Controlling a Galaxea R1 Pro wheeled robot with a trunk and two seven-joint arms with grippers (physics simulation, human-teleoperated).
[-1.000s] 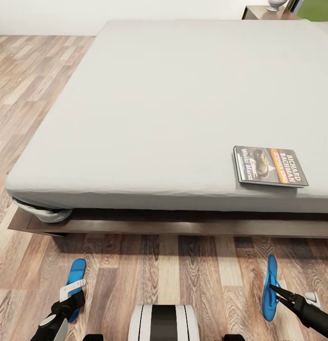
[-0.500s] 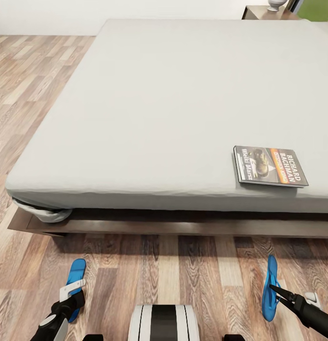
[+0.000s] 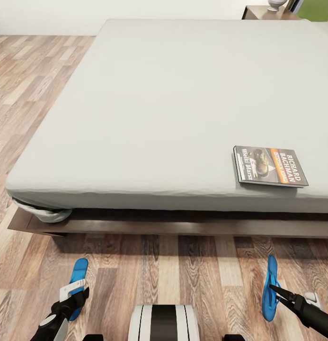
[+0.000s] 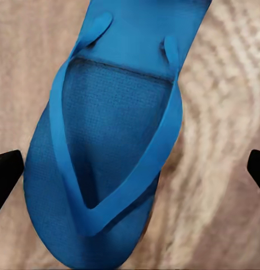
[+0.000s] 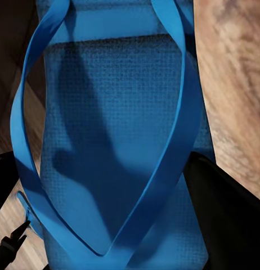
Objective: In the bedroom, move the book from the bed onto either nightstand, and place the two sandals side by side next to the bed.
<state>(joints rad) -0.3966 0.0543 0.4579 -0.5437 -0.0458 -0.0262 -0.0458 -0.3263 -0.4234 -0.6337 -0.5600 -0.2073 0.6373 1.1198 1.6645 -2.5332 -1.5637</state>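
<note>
Blue sandal number one (image 3: 76, 284) lies flat on the wood floor (image 3: 173, 265) beneath the left claw (image 3: 69, 297), fingers spread wide either side of it and not touching. Over on the right, the second sandal (image 3: 270, 286) stands on edge, right claw (image 3: 276, 290) clamped on its strap. Meanwhile the book (image 3: 269, 166) sits near the bed's (image 3: 159, 94) front edge.

We are in a home bedroom: a low double bed (image 3: 182, 94) on a wood-plank floor (image 3: 40, 71), and what may be a nightstand (image 3: 263, 12) beyond.
</note>
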